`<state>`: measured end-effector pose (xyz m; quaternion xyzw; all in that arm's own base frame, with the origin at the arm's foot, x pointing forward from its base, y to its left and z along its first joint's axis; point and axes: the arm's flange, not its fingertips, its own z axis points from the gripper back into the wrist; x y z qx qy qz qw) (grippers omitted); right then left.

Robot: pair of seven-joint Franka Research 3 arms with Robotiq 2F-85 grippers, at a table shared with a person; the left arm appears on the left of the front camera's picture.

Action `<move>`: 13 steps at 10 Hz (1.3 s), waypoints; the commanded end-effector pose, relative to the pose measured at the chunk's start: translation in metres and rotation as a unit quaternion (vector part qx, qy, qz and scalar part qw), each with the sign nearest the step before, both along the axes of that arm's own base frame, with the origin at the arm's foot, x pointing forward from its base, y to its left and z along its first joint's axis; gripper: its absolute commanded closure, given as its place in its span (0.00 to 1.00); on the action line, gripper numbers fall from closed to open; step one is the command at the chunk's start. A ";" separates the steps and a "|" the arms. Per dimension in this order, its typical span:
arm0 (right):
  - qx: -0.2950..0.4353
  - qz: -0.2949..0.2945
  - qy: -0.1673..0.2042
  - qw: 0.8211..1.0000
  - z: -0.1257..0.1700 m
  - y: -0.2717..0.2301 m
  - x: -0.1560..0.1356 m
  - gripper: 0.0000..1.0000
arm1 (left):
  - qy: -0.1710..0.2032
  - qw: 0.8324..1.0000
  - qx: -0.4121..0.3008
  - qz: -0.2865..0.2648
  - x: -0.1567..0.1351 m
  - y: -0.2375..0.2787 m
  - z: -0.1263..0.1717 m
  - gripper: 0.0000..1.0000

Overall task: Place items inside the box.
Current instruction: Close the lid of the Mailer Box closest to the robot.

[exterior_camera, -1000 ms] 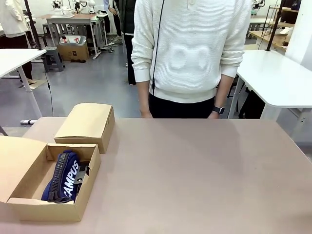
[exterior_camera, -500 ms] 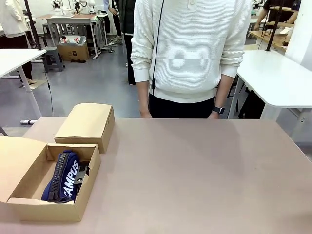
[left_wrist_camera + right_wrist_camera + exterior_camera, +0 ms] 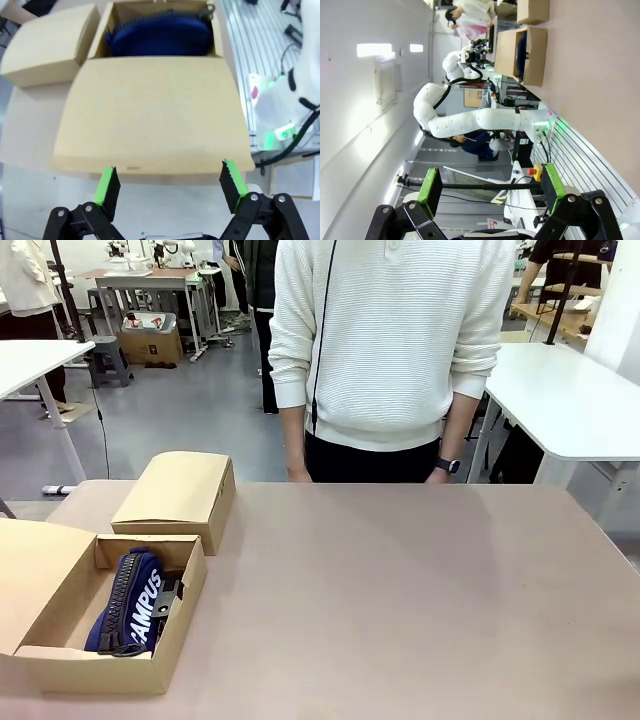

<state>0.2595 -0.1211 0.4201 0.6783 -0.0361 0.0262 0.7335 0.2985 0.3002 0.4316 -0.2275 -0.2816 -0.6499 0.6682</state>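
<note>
The left pincer hangs released, its green ridged pads spread wide and empty, just above the free edge of the box's flipped-open lid. From this wrist view the lid is a broad, smooth tan cardboard sheet, slightly bowed, and beyond its hinge sits the box with the navy zip pouch inside, soft fabric with a dark zipper along its top edge. The smaller closed cardboard box stands just beside the open one, on the table.

The right pincer is likewise released and holds nothing, its pads parted against a background of wall and lab; its view is rolled sideways and takes in the white jointed left arm and, well apart along the matte pinkish-brown table, the open box and the small box.

The front view gives what the wrists cannot: the white "CAMPUS" lettering on the pouch, a black object tucked beside it in the box, too hidden to identify, the small box touching the far wall of the open one, and a person in a ribbed white sweater standing at the table's far edge
</note>
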 end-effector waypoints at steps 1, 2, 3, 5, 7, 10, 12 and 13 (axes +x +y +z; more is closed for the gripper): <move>0.004 0.000 -0.007 1.000 0.001 -0.002 -0.001 0.00 | 0.010 1.000 0.009 -0.017 -0.001 0.007 -0.013 0.00; 0.004 0.000 -0.007 1.000 0.001 -0.002 -0.001 0.00 | 0.021 1.000 0.005 -0.009 0.000 0.010 -0.024 0.00; 0.004 0.000 -0.007 1.000 0.001 -0.002 -0.001 0.00 | 0.038 0.999 -0.005 -0.005 0.005 0.014 -0.039 0.00; 0.004 0.000 -0.007 1.000 0.001 -0.002 -0.001 0.00 | 0.042 0.999 -0.028 -0.013 0.013 0.007 -0.064 0.00; 0.004 0.000 -0.007 1.000 0.001 -0.002 -0.001 0.00 | 0.045 0.997 -0.066 -0.021 0.015 -0.004 -0.090 0.00; 0.004 0.000 -0.007 1.000 0.001 -0.002 -0.001 0.00 | 0.014 0.987 -0.152 -0.049 0.012 -0.028 -0.107 0.00; 0.004 0.000 -0.007 1.000 0.001 -0.002 -0.001 0.00 | 0.011 0.975 -0.208 -0.076 0.002 -0.046 -0.105 0.00; 0.004 0.000 -0.007 1.000 0.001 -0.002 -0.001 0.00 | -0.016 0.971 -0.224 -0.082 -0.002 -0.053 -0.091 0.00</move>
